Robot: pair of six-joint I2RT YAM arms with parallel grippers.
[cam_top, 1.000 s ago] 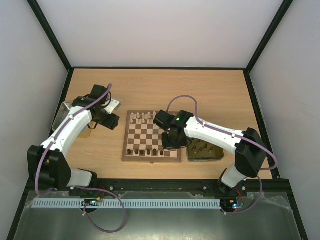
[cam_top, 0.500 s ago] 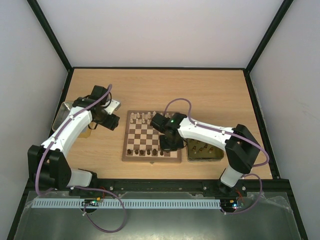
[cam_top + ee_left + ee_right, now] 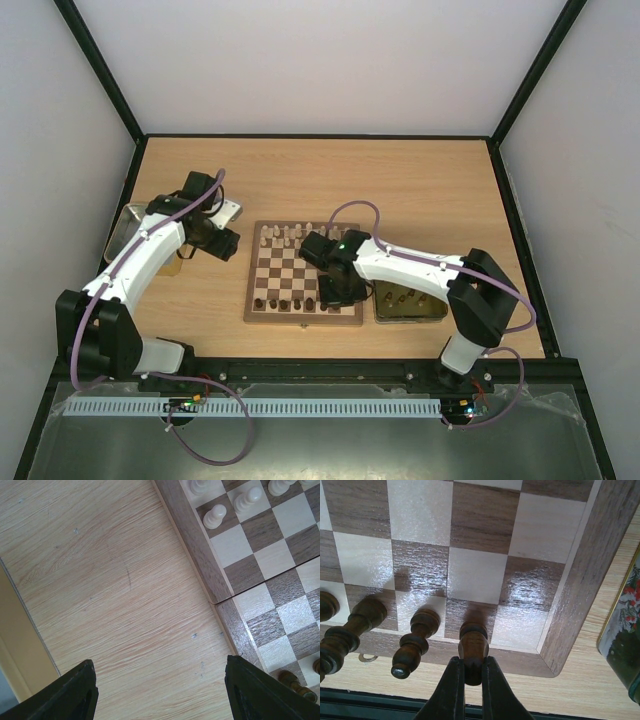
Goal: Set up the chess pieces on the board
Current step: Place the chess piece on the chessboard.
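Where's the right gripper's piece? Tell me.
Right wrist view: the dark piece, pinched by the right gripper, stands on the board's near row, beside the right corner square.

Glossy wooden board (image 3: 480, 575), turned wooden chess pieces (image 3: 415, 642), matt wood-grain table (image 3: 115, 595).

There was one board (image 3: 300, 318) and two arms (image 3: 150, 250). Two trays lay beside it, one gold (image 3: 410, 319) and one grey (image 3: 118, 235). The right wrist view showed four dark pieces (image 3: 415, 640) in a row. The left wrist view showed at least four cream pieces (image 3: 215, 516) and two dark ones. From above the pieces were small but distinct.
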